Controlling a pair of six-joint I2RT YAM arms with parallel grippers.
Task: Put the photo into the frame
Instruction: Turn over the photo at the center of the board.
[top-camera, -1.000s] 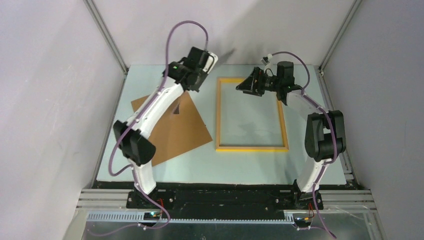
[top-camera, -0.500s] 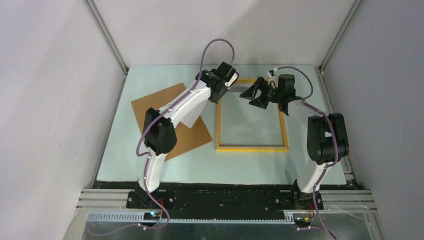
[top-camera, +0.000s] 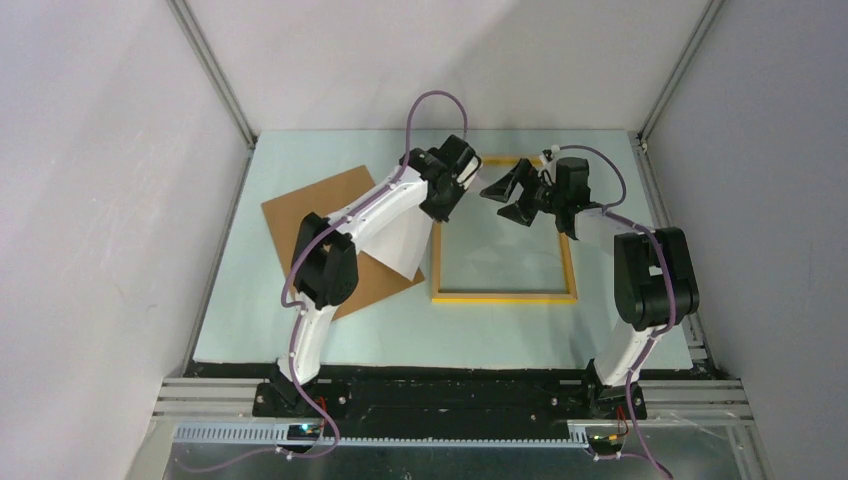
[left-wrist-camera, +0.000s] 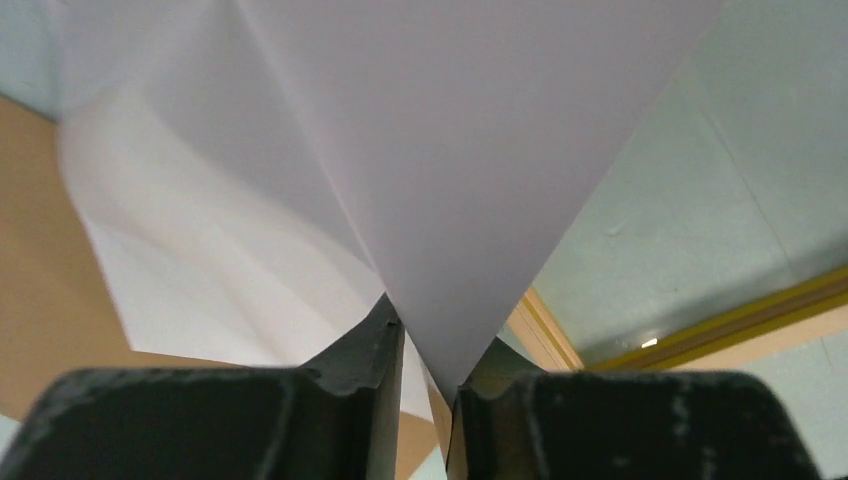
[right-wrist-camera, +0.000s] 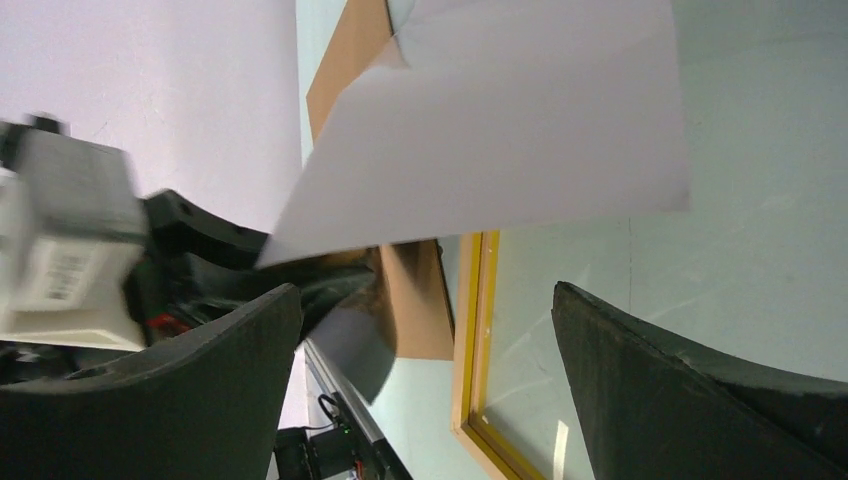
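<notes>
Listing the scene by size, as I see it from the remote desk.

- Tabletop: pale green and carries everything.
- Frame: yellow-orange wooden edges, lying flat towards the right. Nothing is inside it but bare surface.
- Brown backing board: lies flat to the left of the frame, turned at an angle.
- Photo: white back towards the cameras, lifted by one edge. It slopes over the board's right part, just beside the frame's left edge and not inside it.
- Left gripper: jaws narrow, pinching the photo's edge.
- Right gripper: jaws spread wide and holding nothing, over the frame's far end and facing the sheet.

Progress, in my judgement: the pick-up is done. Carrying the photo over the frame, squaring it up and laying it down are all left.

Writing: one small white label on the left arm, its print too blurred to read. I see no brand names.
</notes>
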